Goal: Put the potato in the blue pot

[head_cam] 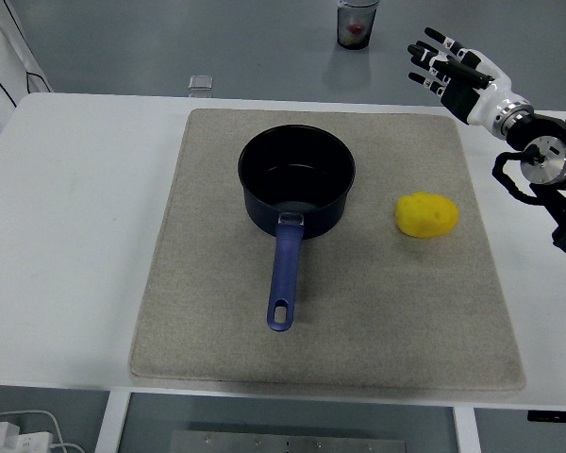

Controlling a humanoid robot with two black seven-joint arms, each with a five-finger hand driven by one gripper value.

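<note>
A yellow potato (426,215) lies on the grey mat (377,311), to the right of the pot. The dark blue pot (296,181) stands upright in the mat's middle, empty, its blue handle (284,278) pointing toward the near edge. My right hand (443,68) is raised above the table's far right corner, well behind the potato and apart from it. Its fingers are spread and hold nothing. My left arm is out of view.
A clear cup (357,23) with something red inside stands on the floor beyond the table. A small clear box (200,85) sits at the table's far edge. White cables (19,429) lie below the near left corner.
</note>
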